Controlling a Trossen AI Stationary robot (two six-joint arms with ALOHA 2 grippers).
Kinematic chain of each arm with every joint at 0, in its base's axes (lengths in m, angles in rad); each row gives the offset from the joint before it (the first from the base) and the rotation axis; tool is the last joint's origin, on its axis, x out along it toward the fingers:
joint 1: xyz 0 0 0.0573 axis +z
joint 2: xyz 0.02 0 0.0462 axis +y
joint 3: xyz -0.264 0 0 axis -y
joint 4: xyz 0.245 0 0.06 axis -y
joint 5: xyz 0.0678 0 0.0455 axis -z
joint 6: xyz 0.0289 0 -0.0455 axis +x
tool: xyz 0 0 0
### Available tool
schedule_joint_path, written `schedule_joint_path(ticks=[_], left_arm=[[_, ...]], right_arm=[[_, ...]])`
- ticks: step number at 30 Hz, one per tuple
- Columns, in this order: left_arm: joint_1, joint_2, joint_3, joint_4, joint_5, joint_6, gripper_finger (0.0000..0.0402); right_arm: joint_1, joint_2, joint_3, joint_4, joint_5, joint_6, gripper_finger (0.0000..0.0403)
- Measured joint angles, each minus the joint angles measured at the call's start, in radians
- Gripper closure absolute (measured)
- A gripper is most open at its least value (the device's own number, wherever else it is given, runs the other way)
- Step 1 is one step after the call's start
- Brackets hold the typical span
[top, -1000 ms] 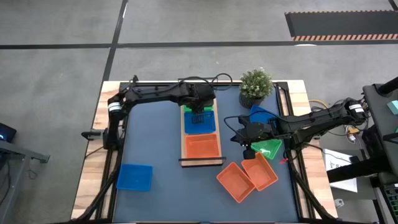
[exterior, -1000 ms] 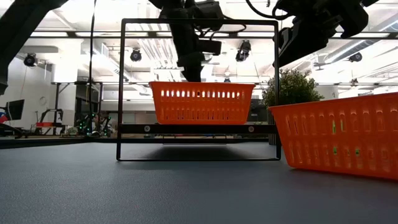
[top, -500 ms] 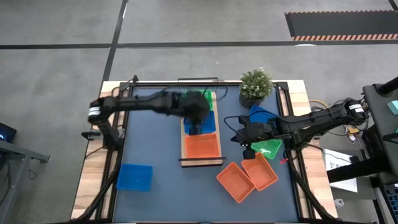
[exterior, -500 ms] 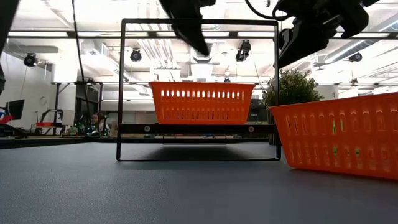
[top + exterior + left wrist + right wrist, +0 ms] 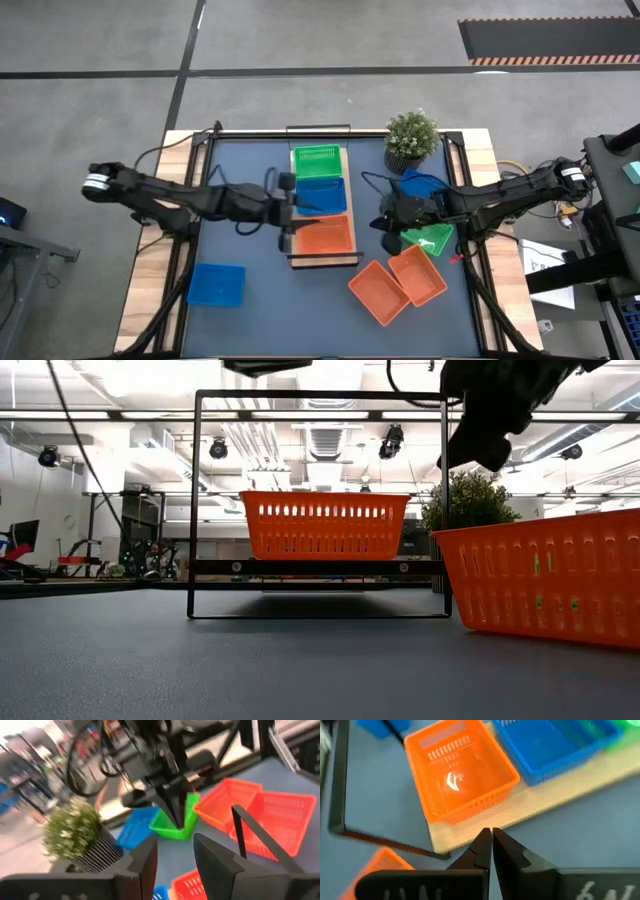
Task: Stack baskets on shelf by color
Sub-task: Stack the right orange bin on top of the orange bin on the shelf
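**Baskets: three shelved, several left**

Shelf point(image 5: 322, 258) holding green basket point(image 5: 317, 158), blue basket point(image 5: 322, 193), orange basket point(image 5: 324, 235) in a row. Remaining on bench point(image 5: 250, 320): two loose blue baskets point(image 5: 217, 284), two orange baskets point(image 5: 397, 283), green one point(image 5: 432, 238). Left end effector point(image 5: 285, 212) apart, empty, beside shelf. Right end effector point(image 5: 385, 217) pinched together, empty.

Green basket point(image 5: 317, 159), blue basket point(image 5: 321, 192) and orange basket point(image 5: 325, 236) sit on the light-wood shelf point(image 5: 297, 252)
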Motion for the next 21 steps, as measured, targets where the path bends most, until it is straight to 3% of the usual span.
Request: schedule_joint_path(ticks=[8, 17, 21], left_arm=[[0.004, -0.188, -0.155, 0.048, -0.006, 0.003, 0.029], [0.004, -0.277, -0.231, 0.076, -0.006, 0.002, 0.029], [0.004, -0.283, -0.231, 0.112, -0.006, 0.003, 0.029]], right_arm=[[0.017, 0.009, 0.079, -0.196, -0.026, 0.361, 0.0394], [0.217, 0.121, 0.219, -0.44, -0.347, 0.759, 0.0394], [0.31, 0.188, 0.277, -0.539, -0.357, 0.966, 0.0394]])
